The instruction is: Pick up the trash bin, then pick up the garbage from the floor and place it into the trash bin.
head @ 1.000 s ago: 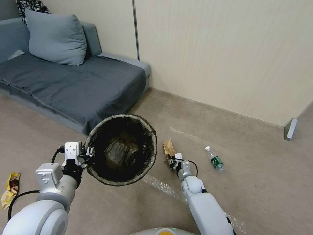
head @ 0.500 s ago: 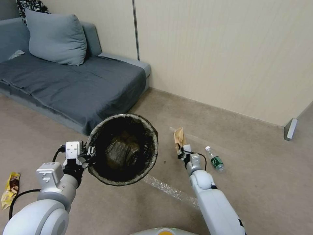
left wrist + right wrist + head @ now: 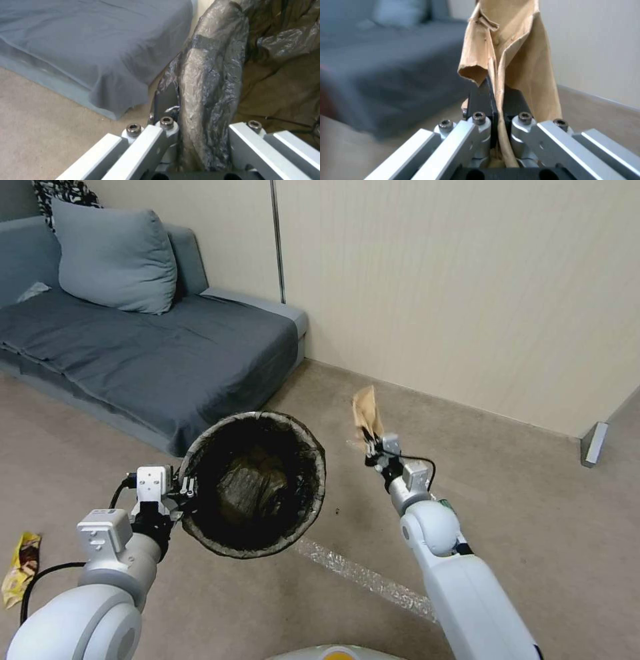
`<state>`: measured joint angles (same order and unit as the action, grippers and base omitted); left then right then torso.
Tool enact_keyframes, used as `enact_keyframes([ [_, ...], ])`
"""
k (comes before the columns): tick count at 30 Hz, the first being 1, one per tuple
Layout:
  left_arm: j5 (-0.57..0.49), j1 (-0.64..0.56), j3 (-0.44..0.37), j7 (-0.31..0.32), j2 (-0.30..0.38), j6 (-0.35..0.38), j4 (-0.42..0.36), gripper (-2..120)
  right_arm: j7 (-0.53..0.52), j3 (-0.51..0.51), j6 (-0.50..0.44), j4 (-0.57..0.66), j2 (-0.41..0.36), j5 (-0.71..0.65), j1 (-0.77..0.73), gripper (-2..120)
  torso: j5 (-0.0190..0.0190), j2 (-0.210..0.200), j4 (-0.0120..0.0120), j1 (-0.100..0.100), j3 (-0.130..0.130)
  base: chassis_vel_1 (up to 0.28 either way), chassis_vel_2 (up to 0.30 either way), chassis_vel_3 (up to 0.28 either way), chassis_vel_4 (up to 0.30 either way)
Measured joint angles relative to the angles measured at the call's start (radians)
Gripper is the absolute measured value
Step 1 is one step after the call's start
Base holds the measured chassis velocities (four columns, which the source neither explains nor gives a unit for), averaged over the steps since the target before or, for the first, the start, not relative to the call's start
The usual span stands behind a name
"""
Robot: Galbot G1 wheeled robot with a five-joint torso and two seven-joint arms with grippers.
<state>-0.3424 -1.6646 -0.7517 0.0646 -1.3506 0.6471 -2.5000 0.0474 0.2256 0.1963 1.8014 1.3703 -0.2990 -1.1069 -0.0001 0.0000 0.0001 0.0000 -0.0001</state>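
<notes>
Right gripper [image 3: 373,445] pinches brown paper garbage [image 3: 365,412] aloft beside the trash bin [image 3: 257,483], whose lined rim the left gripper [image 3: 184,490] clamps. The flimsy sheet could slip free, missing the opening.

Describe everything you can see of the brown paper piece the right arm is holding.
The brown paper piece looks like crumpled kraft paper, folded and creased, with a torn, curled edge. It stands roughly upright, pinched at its lower end in the shut right end effector, whose dark pads press on both sides. It is held in the air above the carpet, to the right of the trash bin and apart from it. Nothing else touches it.
</notes>
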Motion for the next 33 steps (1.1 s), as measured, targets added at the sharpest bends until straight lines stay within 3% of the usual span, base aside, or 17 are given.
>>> enact_keyframes([
  [3, 0.005, 0.003, 0.008, 0.000, 0.010, 0.001, 0.000, 1, 0.009, -0.048, 0.056, 0.137, -0.023, -0.091, -0.021, 0, 0.0000, 0.000, -0.0002, 0.000, 0.000, 0.000, 0.000, 0.000, 0.000],
  [7, 0.012, 0.005, 0.015, 0.000, 0.020, 0.003, 0.000, 1, 0.014, -0.079, 0.075, 0.195, -0.030, -0.114, -0.023, 0, 0.0000, 0.000, -0.0002, 0.000, 0.000, 0.000, 0.000, 0.000, 0.000],
  [13, 0.019, 0.002, 0.020, 0.005, 0.024, 0.016, 0.000, 1, -0.024, -0.226, 0.157, 0.354, -0.033, -0.190, 0.007, 0, 0.0000, 0.000, -0.0001, 0.000, 0.000, 0.000, 0.000, 0.000, 0.000],
  [20, 0.027, -0.002, 0.021, 0.005, 0.018, 0.018, 0.000, 1, -0.081, -0.370, 0.202, 0.379, -0.018, -0.219, 0.038, 0, 0.0000, 0.000, 0.0000, 0.000, 0.000, 0.000, 0.000, 0.000, 0.000],
  [27, 0.030, -0.004, 0.022, 0.005, 0.013, 0.019, 0.000, 1, -0.107, -0.449, 0.227, 0.351, -0.011, -0.199, 0.039, 0, 0.0000, 0.000, -0.0001, 0.000, 0.000, 0.000, 0.000, 0.000, 0.000],
  [33, 0.030, -0.007, 0.018, 0.006, 0.013, 0.020, 0.000, 1, -0.134, -0.472, 0.235, 0.319, -0.011, -0.175, 0.023, 23, 0.0000, 0.000, -0.0002, 0.000, 0.000, 0.000, 0.000, 0.000, 0.000],
])
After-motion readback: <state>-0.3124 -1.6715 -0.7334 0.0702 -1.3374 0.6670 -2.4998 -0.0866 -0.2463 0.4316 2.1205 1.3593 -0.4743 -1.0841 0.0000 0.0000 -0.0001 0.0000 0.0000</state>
